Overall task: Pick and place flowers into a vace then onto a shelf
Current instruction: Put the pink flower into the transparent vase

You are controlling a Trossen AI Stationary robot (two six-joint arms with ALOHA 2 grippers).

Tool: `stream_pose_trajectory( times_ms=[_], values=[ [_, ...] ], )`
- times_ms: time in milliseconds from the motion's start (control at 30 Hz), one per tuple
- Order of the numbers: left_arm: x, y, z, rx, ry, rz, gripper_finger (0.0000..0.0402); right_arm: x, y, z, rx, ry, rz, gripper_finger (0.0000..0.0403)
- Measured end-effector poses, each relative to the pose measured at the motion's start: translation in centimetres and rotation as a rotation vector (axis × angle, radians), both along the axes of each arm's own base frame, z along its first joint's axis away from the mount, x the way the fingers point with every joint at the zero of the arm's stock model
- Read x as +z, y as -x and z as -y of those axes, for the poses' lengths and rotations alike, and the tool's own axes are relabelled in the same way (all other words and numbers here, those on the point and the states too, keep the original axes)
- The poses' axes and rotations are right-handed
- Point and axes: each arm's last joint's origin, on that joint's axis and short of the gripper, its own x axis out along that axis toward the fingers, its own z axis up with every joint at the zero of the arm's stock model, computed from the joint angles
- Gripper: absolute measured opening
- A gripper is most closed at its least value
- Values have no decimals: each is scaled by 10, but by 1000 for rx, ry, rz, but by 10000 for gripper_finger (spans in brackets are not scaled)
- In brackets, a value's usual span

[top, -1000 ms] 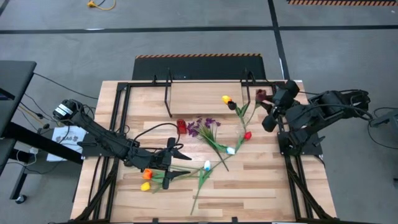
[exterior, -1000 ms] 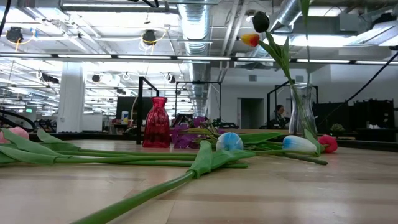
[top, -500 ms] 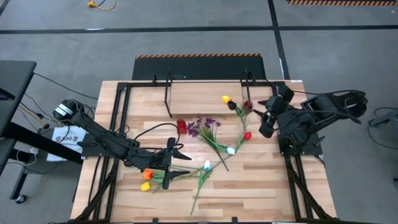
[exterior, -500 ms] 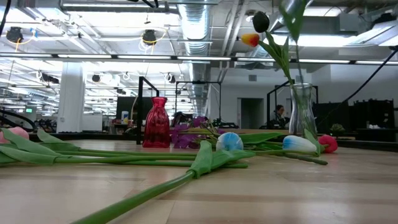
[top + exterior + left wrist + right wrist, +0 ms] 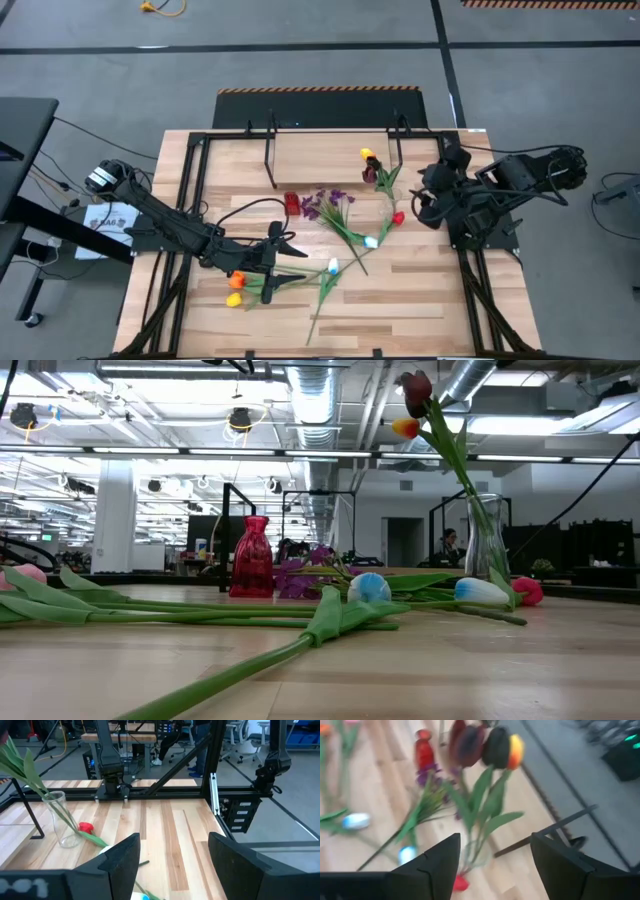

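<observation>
A clear glass vase [image 5: 486, 538] on the plank bench [image 5: 420, 290] holds a dark maroon tulip [image 5: 415, 388] and a yellow-and-red tulip [image 5: 404, 427]. The right claw [image 5: 422, 190], just beside the vase, stands open and empty. More artificial tulips [image 5: 330, 268] lie near the vase. The left claw [image 5: 290, 258], well apart from the vase, is open over them; a clean mid-stem pinch looks the surest pick. The light wooden shelf [image 5: 320, 150] stands behind the vase.
</observation>
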Motion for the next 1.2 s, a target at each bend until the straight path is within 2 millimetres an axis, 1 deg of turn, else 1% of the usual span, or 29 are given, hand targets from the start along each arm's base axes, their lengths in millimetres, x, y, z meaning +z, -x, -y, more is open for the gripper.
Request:
stream_pose_trajectory(
  times_ms=[100, 233, 433, 533, 633, 767, 933, 1033, 1200],
  values=[
    [-1, 0, 0, -4, -3, -8, 226, -2, 0, -5, 44, -66, -25, 221],
    [-2, 1, 0, -3, -3, -23, 226, -3, 3, -13, 51, -144, -16, 207],
    [-4, 1, 0, 2, 15, -45, 226, -18, 6, -28, 58, -195, -43, 189],
    [-4, 3, 3, -8, 15, -45, 226, -31, 6, -38, 76, -194, -70, 182],
    [-3, 6, 10, -32, 23, -31, 226, -45, 5, -50, 92, -195, -77, 175],
    [4, 16, 27, -70, 39, 34, 226, -64, 2, -68, 134, -189, -46, 166],
    [8, 33, 50, -110, -1, 83, 226, -91, -2, -92, 195, -173, 27, 157],
    [8, 41, 59, -114, -12, 87, 226, -106, -9, -106, 209, -179, 85, 153],
    [7, 50, 68, -146, -22, 81, 226, -129, -23, -124, 184, -135, 107, 147]
  ],
)
